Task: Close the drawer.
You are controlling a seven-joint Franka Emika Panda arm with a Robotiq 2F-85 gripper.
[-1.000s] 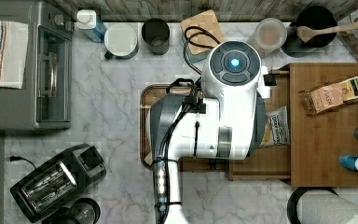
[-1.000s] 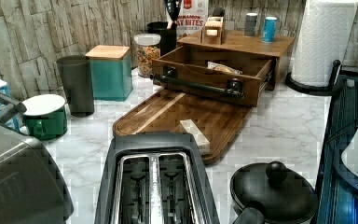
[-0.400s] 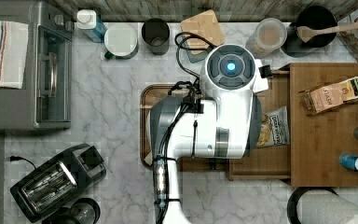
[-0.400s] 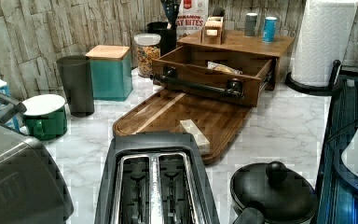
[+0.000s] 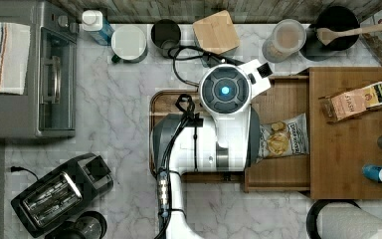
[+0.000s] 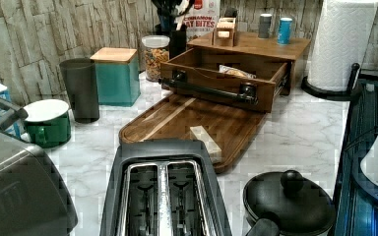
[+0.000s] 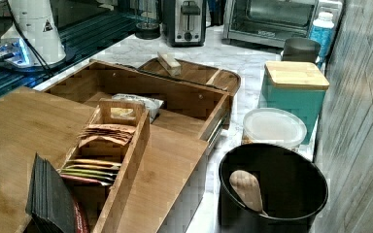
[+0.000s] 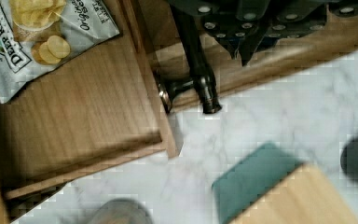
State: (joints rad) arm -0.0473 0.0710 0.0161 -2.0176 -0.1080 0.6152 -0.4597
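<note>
We see the gripper [image 8: 249,28] in the wrist view, directly above the black bar handle [image 8: 196,60] near one end of it. It is nearly closed.

The drawer [image 5: 283,102] stands pulled out from under the cabinet top [image 5: 353,169], toward the worktop [image 5: 119,99] middle. In the top view its front wall lies under the arm [image 5: 214,134]. A chip bag [image 5: 283,137] lies flat on the drawer floor.

In the left view, the drawer front overhangs the far edge of the dark tray [image 6: 192,123]. Beside the drawer's corner, toward the worktop's wall edge, stand a teal canister [image 6: 115,73] and a clear jar [image 6: 155,56].
</note>
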